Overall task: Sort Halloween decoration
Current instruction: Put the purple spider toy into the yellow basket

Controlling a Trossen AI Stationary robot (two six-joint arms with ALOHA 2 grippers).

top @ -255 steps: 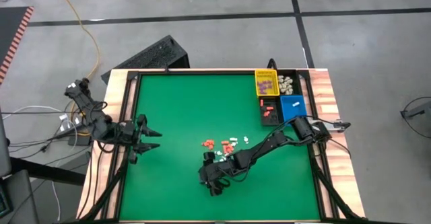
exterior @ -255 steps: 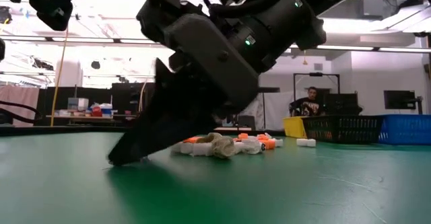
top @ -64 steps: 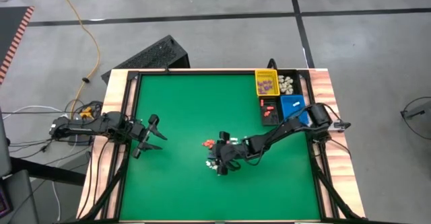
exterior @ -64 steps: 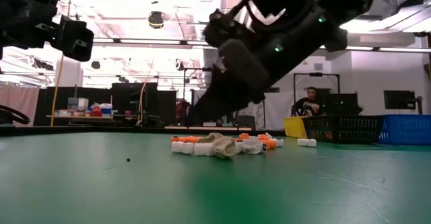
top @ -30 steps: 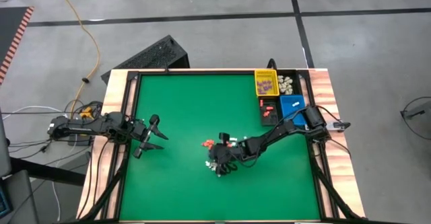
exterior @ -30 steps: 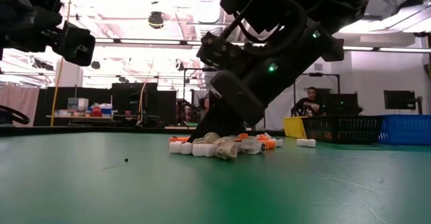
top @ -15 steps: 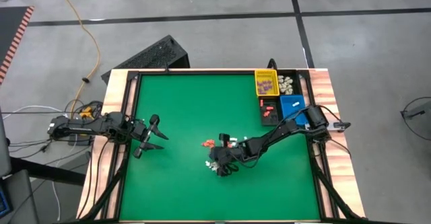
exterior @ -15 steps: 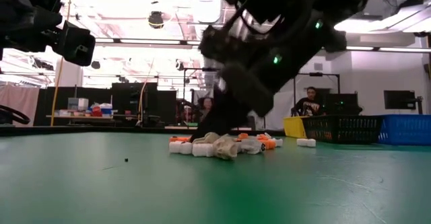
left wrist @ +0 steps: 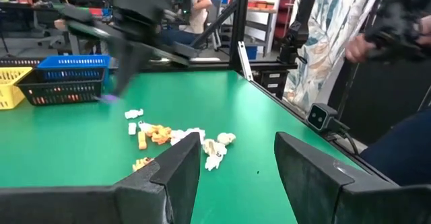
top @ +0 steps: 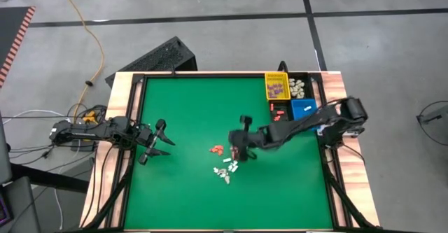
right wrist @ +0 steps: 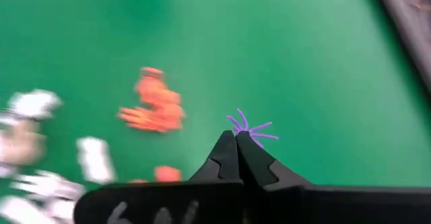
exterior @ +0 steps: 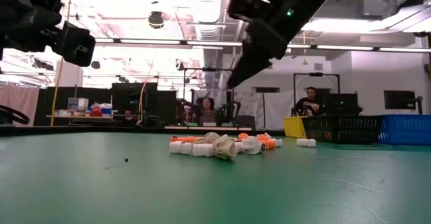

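Here, my left hand (top: 159, 141) spread apart and idle at the counter's (top: 189, 107) left edge, cream and orange trinkets (top: 225, 169) heaped mid-counter, my right hand (right wrist: 236, 138) raised just beyond them, clamped on a purple spider (right wrist: 246, 128), bins (top: 288, 98) far right.

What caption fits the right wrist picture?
Right hand shut on a purple spider, lifted above the green table.

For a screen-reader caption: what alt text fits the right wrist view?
The right gripper, shut on a purple spider trinket, hangs above the green table. Below lie blurred orange-red trinkets and cream-white trinkets.
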